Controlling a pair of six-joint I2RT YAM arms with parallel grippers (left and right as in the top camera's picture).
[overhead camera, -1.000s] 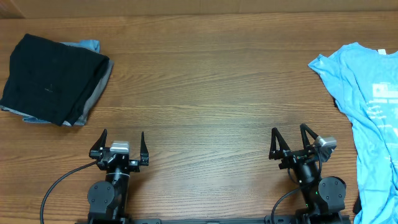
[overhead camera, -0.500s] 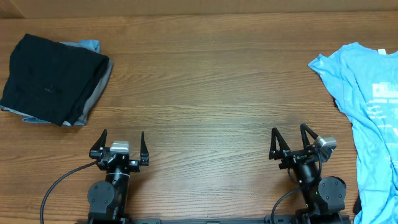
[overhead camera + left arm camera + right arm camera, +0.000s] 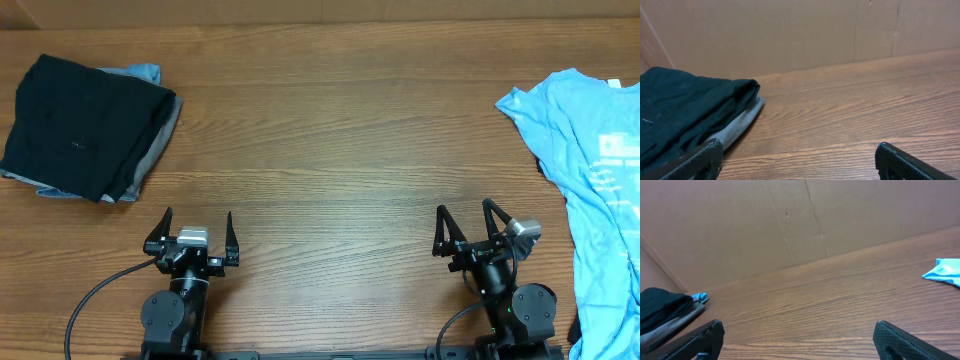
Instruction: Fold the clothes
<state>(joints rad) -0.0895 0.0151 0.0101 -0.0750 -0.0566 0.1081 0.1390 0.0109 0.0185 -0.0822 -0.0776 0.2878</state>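
The blue T-shirt (image 3: pixel 592 170) lies spread at the table's (image 3: pixel 340 150) right edge; folded dark clothes (image 3: pixel 85 125) sit at the far left corner. The left gripper (image 3: pixel 196 232) and right gripper (image 3: pixel 465 228) are both spread wide, holding nothing.

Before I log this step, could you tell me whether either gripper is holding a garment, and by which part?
Nothing is held. The left gripper and right gripper are open and empty, clear of the folded pile and the light blue T-shirt.

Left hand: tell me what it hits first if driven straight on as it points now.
Likely the wall at the table's back: the left hand points up the table, its left side in line with the pile's right edge. Between the tips the way looks free; depth unclear.
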